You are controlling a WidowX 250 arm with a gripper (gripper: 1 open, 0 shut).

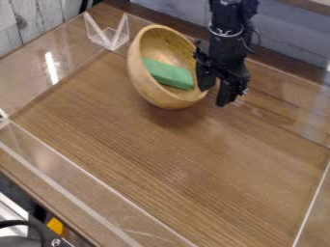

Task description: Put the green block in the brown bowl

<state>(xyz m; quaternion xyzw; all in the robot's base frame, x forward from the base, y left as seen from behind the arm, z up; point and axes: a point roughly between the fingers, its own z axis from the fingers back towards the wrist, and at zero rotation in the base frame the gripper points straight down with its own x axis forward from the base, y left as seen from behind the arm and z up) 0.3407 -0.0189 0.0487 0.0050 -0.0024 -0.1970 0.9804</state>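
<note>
Brown bowl tipped on wooden table.
Wooden table [194, 183] bearing 1 brown bowl [157, 45], tilted steeply, mouth facing right. Gripper [215, 84] pointing down, clamped on bowl's right rim. Green block [168, 73] lying inside bowl, low against inner wall.

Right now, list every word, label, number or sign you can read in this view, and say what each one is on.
None: no readable text on the brown bowl, the green block, the gripper, the wooden table or the clear plastic stand.
</note>
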